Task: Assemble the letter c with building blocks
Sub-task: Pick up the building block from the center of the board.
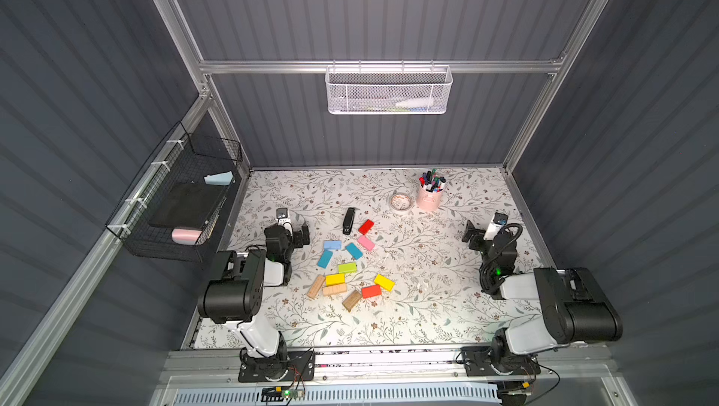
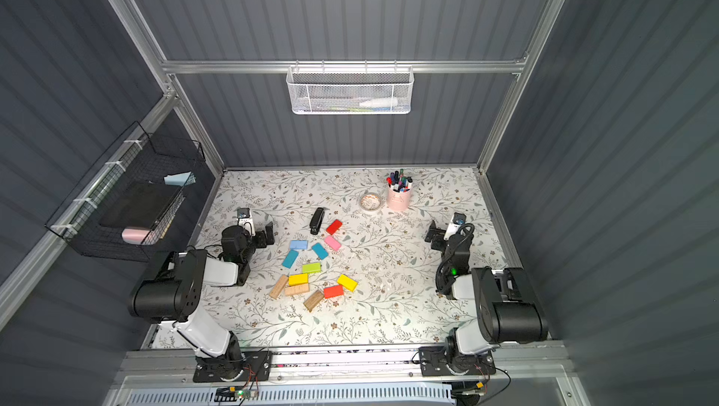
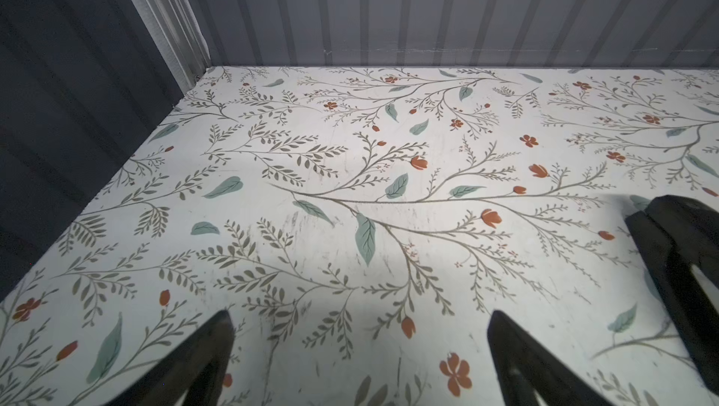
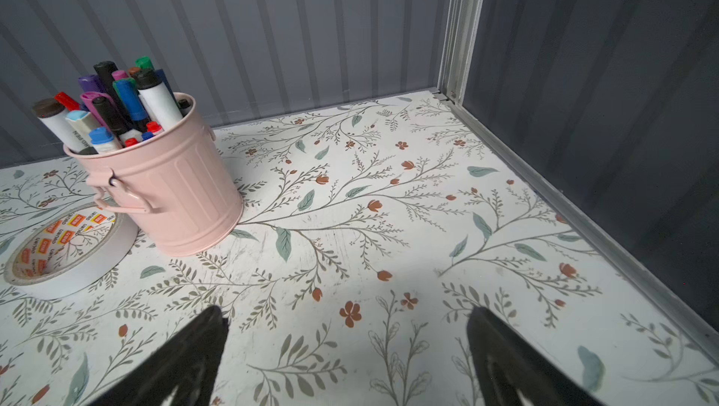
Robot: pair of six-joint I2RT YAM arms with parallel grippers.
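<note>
Several building blocks lie loose on the floral table [image 1: 428, 306], in both top views. A red block [image 1: 366, 226], a pink one [image 1: 365, 243] and blue ones [image 1: 332, 245] lie farther back. Lime [image 1: 347, 267], yellow [image 1: 335, 279], red [image 1: 371, 291] and plain wood [image 1: 352, 300] blocks lie nearer the front. My left gripper [image 1: 294, 229] [image 3: 360, 318] hovers open to the left of the group and holds nothing. Far to the right, my right gripper [image 1: 480, 231] [image 4: 347, 312] is open too, over bare table. Neither wrist view shows a block.
A black stapler [image 1: 349, 221] [image 3: 681, 268] lies just behind the blocks. A pink bucket of markers [image 1: 430, 198] [image 4: 167, 190] and a tape roll [image 1: 400, 202] [image 4: 66, 252] stand at the back right. Walls enclose the table; a wire basket [image 1: 175, 209] hangs on the left wall.
</note>
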